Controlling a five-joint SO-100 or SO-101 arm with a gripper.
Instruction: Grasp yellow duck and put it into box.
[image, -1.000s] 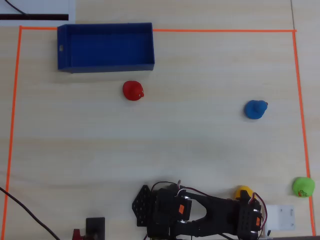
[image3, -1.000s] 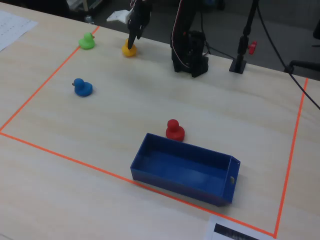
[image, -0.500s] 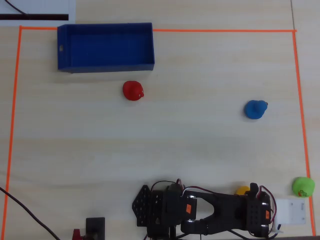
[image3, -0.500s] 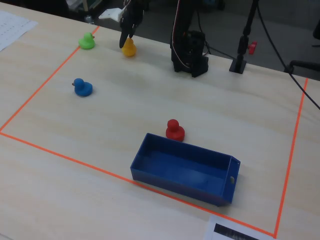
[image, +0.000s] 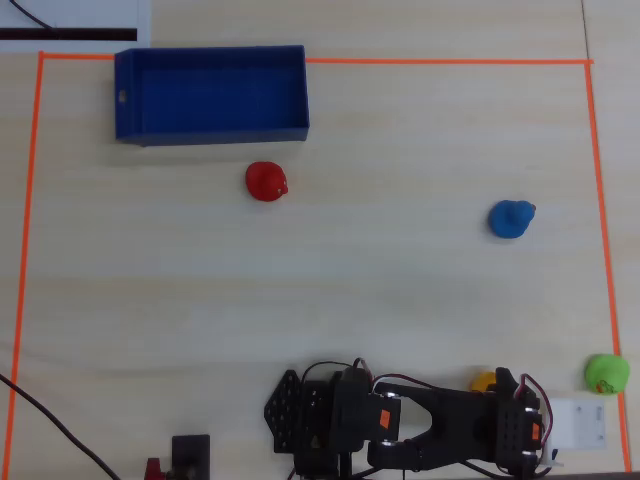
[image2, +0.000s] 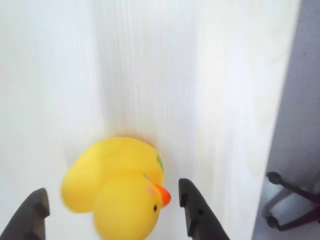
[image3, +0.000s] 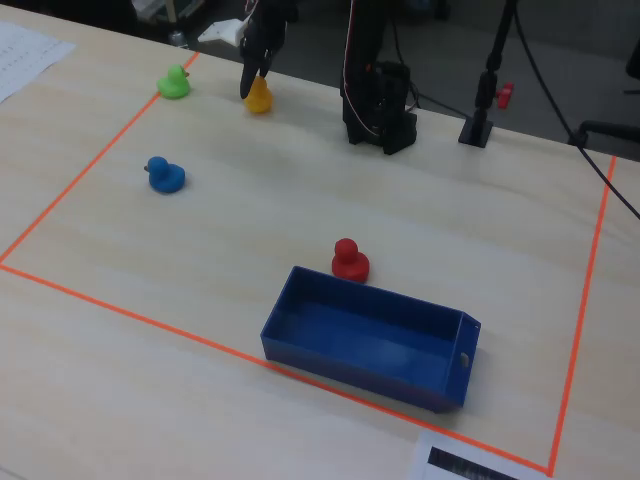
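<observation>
The box (image: 210, 95) sits at the upper left of the overhead view. Low in the wrist view, the gripper (image2: 114, 210) holds its jaws wide, one on either side of the yellow duck (image2: 117, 185) on the table.

Overhead view: box (image: 210, 95) at top left of the bench (image: 400, 280), inside the tape border (image: 450, 61). One duck (image: 266, 181) just below the box's right end. Second duck (image: 511, 218) at mid right. Third duck (image: 606, 373) at lower right corner. Fourth duck (image: 484, 381) left of it, at the arm's (image: 420, 435) upper edge. Wrist view: this duck (image2: 117, 187) sits between the spread fingers (image2: 192, 205) of the hand (image2: 112, 207).
</observation>
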